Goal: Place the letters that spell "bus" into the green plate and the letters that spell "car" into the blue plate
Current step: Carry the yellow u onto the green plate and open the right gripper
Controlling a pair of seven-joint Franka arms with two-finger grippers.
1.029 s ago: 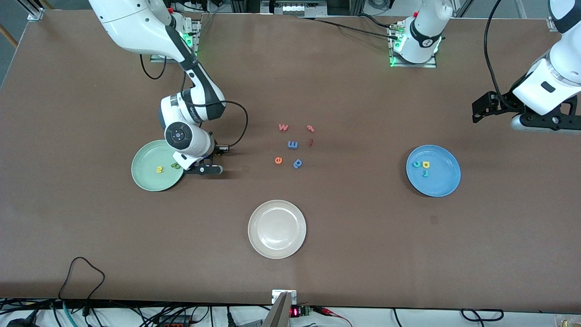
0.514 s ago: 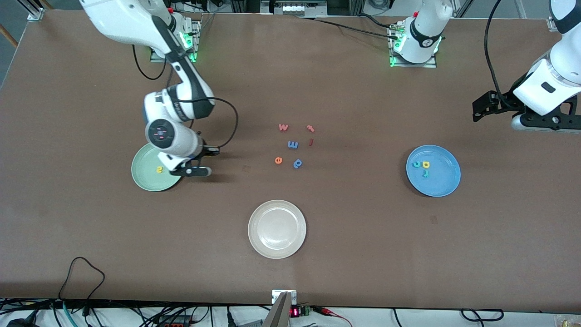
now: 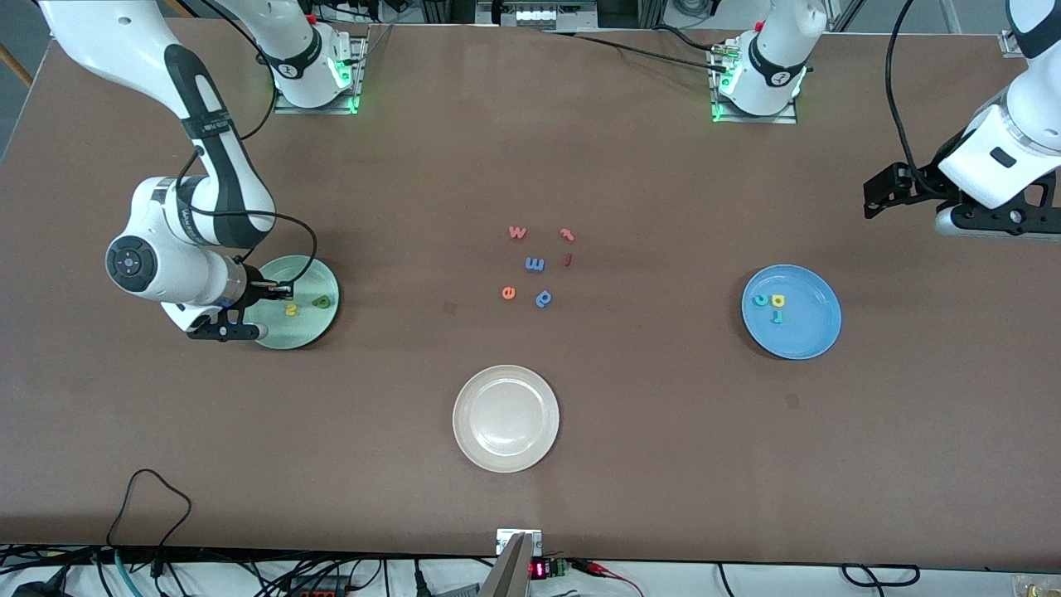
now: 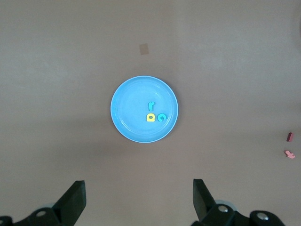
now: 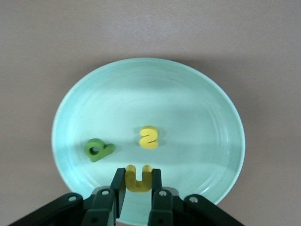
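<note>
Front view: right gripper [image 3: 249, 319], clamped on the yellow u [image 5: 138, 178], has swung from the green plate's [image 3: 319, 327] centre-table side to its rim toward the right arm's end. The s [image 3: 291, 309] and b [image 3: 320, 303] lie inside; releasing the u finishes "bus". Blue plate [image 3: 808, 336] already holds c, a, r. Left gripper [image 4: 138, 200] waits high above it, jaws wide, empty.

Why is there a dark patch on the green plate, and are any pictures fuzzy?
Right wrist view: the shut right tool, holding the yellow u, casts a soft shadow across the green plate. Front view: the arm's shadow darkens the table beside that plate. All three views look sharp, without glare.
</note>
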